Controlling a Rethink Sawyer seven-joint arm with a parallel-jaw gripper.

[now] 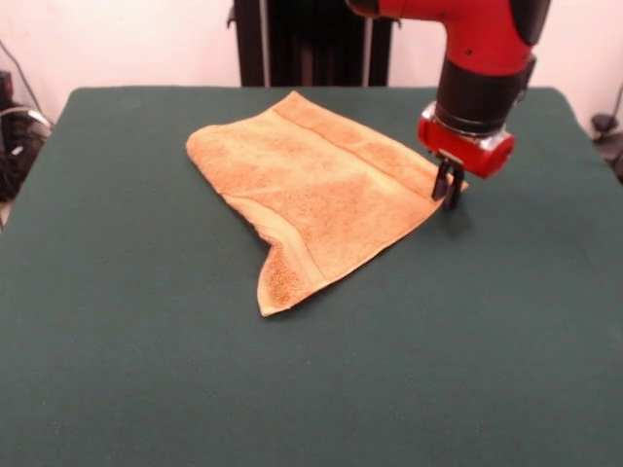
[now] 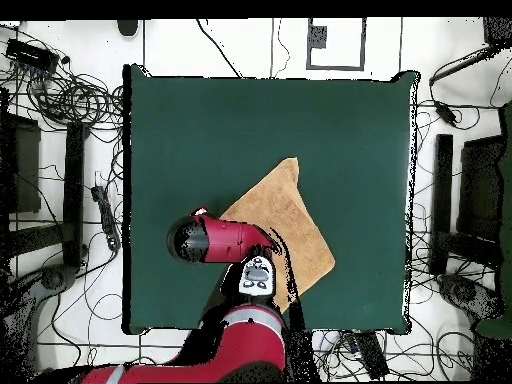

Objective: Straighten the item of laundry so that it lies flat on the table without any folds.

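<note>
Nearest the front camera lies bare green worktop [image 1: 311,389]; beyond it, toward the robot's side, sits the towel [image 1: 311,185], an orange-tan terry piece resting diagonally. It is not flat: one long edge is doubled over, a seam runs along the fold, and a narrow flap tapers to a point on the camera side. A woven band shows along the far edge. No label can be made out.

The claw [image 1: 449,187] stands at the towel's corner on the picture's right in the front view, fingers drawn close together and pointing down at the cloth edge. Whether fabric is actually pinched between them cannot be told; the tips appear to touch or overlap the corner. In the overhead view the arm covers that corner entirely, and the towel [image 2: 285,220] shows only in part.

Judgement: the step in hand is taking hold of a corner ahead of a pull. The next move calls for a firm pinch on that corner, then a draw outward, away from the bulk, low over the worktop, to open the doubled edge without dragging the whole towel.
</note>
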